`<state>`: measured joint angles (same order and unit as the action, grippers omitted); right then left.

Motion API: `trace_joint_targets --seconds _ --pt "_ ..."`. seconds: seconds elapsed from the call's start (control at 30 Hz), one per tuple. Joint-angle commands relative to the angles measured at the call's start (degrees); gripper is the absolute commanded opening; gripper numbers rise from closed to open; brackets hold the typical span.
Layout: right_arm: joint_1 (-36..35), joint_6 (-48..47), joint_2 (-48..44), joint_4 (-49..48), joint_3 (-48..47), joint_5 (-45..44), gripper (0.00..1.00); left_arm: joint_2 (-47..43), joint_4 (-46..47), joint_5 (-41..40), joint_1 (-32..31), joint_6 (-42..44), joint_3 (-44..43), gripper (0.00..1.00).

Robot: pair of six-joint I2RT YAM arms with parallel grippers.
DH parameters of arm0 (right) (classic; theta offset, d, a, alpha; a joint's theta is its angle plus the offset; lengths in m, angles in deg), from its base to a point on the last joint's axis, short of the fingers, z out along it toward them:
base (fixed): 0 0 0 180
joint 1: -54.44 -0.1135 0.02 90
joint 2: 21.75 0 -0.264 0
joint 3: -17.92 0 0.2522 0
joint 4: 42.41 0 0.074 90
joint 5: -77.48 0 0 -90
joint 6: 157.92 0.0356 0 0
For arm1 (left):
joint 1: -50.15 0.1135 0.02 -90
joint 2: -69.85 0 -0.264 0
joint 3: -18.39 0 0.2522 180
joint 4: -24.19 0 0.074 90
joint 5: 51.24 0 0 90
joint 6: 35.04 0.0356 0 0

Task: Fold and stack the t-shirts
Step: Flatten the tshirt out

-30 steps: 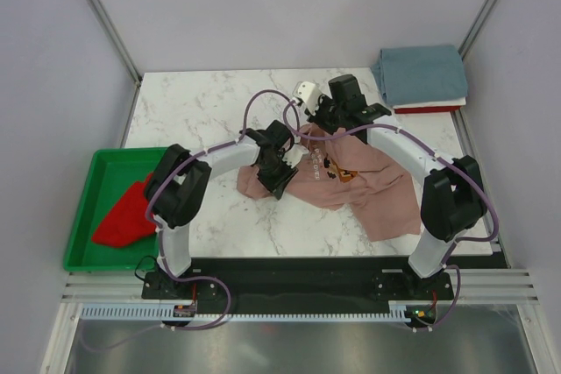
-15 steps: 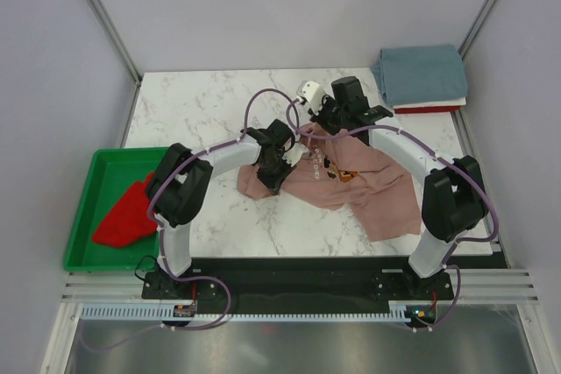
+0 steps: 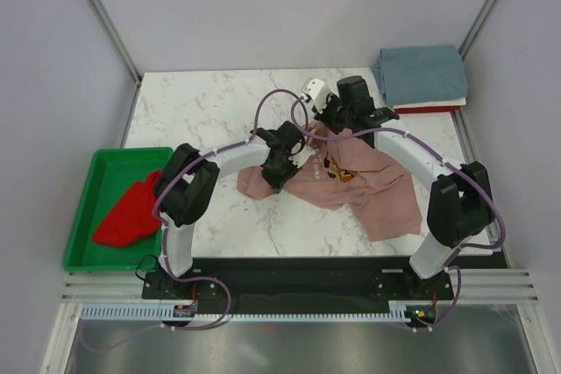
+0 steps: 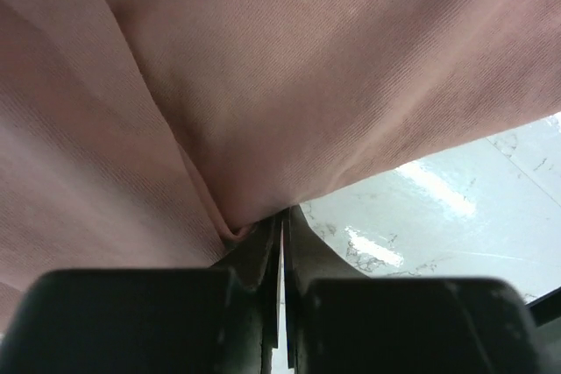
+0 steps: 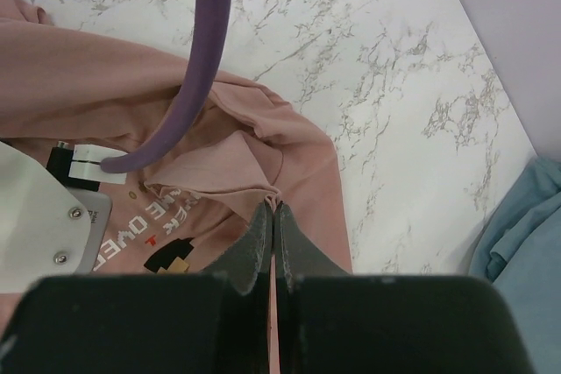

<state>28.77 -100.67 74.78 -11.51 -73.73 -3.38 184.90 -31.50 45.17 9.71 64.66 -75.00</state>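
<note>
The dusty-pink t-shirt (image 3: 368,186) lies crumpled on the marble table, print side up. My left gripper (image 3: 282,162) is shut on a fold at its left part; in the left wrist view the pink cloth (image 4: 263,85) hangs over the closed jaws (image 4: 282,221). My right gripper (image 3: 333,124) is shut on the shirt's far edge; in the right wrist view its jaws (image 5: 273,208) pinch a pink fold (image 5: 263,146) next to the white lettering. A bright red t-shirt (image 3: 130,214) lies in the green tray. A folded grey-blue t-shirt (image 3: 421,74) sits at the far right corner.
The green tray (image 3: 88,216) stands at the left front, beside the table. A red layer (image 3: 429,109) shows under the grey-blue shirt. Purple cables loop above the pink shirt. Frame posts rise at the table's far corners.
My right gripper has shifted a little to the right with the pink shirt's top edge. The shirt's left part has stayed in place.
</note>
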Motion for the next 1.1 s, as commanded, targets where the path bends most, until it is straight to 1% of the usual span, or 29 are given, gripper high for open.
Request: trace_joint_targets --seconds 0.0,0.07,0.17,0.2,0.23,0.3,0.33,0.37,0.4,0.47,0.57,0.67,0.73,0.83,1.07 --pt "0.3 0.9 -3.1 -2.4 1.0 0.4 0.00 9.0 5.4 -6.2 -0.5 1.0 3.9 0.02" --pt "0.5 1.4 -3.5 -2.7 0.6 0.1 0.00 8.4 5.5 -6.3 -0.5 1.2 4.0 0.02" --pt "1.9 2.5 -4.2 -3.0 -1.9 -1.1 0.00 2.8 5.1 -5.4 -0.1 2.9 5.0 0.02" --pt "2.5 3.6 -4.2 -2.8 -4.4 -1.3 0.00 0.3 5.0 -4.8 0.2 4.7 5.9 0.02" --pt "3.4 4.2 -4.4 -2.8 -5.8 -1.4 0.00 -6.7 5.0 -4.0 0.8 5.9 6.5 0.02" --pt "6.2 6.4 -4.9 -2.9 -9.9 -1.1 0.00 -14.4 5.1 -3.7 1.8 9.9 7.6 0.02" --pt "7.3 7.3 -5.3 -3.0 -11.2 -0.8 0.00 -20.7 5.0 -3.6 2.6 11.0 7.6 0.02" --pt "9.1 8.1 -5.5 -3.2 -12.5 -0.6 0.00 -23.9 4.6 -3.5 4.7 11.7 7.3 0.02" --pt "9.8 8.5 -5.7 -3.2 -15.1 -0.4 0.00 -26.3 4.0 -3.4 5.9 13.1 5.6 0.02" --pt "11.0 8.5 -6.9 -3.0 -17.0 -0.5 0.00 -32.0 1.9 -3.3 9.4 14.2 3.4 0.02" --pt "11.4 6.0 -9.2 -2.8 -20.1 -1.5 0.00 -37.0 0.3 -3.3 13.8 16.1 -1.6 0.02" --pt "11.4 4.4 -11.5 -1.9 -22.4 -3.4 0.00 -40.3 0.3 -3.3 17.7 16.8 -4.8 0.02" --pt "11.5 4.7 -12.9 -0.9 -23.7 -6.5 0.00 -41.1 0.3 -3.2 20.4 16.5 -6.8 0.02" --pt "11.5 5.4 -15.1 -0.4 -26.1 -11.1 0.00 -42.7 0.4 -3.1 22.9 16.5 -10.4 0.02" --pt "11.5 4.6 -22.1 1.9 -31.5 -14.2 0.00 -46.7 1.2 -4.9 25.0 16.7 -19.1 0.02"
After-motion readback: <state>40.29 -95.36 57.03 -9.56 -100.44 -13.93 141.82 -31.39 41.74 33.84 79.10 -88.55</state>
